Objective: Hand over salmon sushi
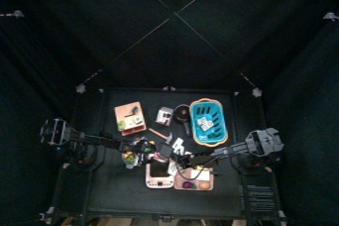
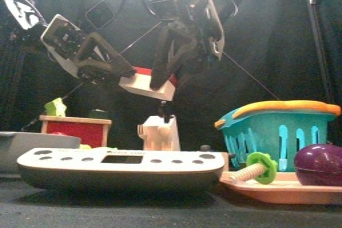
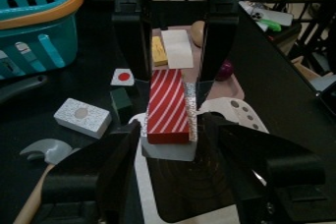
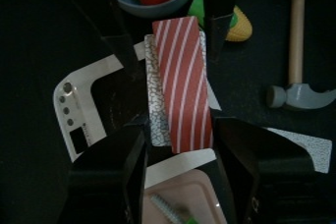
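The salmon sushi (image 2: pixel 147 83), a red-and-white striped slab on white rice, hangs in the air above the table's middle, between both grippers. In the left wrist view my left gripper (image 3: pixel 172 136) is closed on one end of the sushi (image 3: pixel 171 105). The right arm's jaws grip the far end. In the right wrist view my right gripper (image 4: pixel 179 136) is closed on the other end of the sushi (image 4: pixel 182 76). In the front view the left gripper (image 2: pixel 123 75) comes from the left and the right gripper (image 2: pixel 168 64) from above.
A teal basket with an orange rim (image 2: pixel 274 122) stands at the right, with a purple toy vegetable and a green toy (image 2: pixel 258 164) in front of it. A red and wood box (image 2: pixel 74 130) stands at the left. A white toy stove lies in front. A toy hammer (image 4: pixel 302 92) lies below.
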You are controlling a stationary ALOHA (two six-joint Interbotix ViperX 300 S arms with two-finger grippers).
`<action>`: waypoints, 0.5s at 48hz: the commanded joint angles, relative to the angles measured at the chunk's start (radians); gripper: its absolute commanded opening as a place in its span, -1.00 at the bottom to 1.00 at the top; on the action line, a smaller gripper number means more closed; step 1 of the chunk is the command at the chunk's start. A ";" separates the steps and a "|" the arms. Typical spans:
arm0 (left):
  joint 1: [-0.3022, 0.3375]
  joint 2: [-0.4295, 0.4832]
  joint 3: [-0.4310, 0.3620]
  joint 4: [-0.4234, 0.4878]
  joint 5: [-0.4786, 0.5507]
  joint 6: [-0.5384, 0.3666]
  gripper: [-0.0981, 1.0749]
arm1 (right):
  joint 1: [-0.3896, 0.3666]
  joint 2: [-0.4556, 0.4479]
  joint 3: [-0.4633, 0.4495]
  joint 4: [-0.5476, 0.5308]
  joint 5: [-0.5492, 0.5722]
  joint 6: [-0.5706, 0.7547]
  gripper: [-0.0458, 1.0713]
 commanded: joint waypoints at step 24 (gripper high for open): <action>-0.002 -0.032 0.005 -0.117 -0.009 0.000 0.23 | -0.011 -0.114 0.126 -0.025 -0.011 0.014 0.70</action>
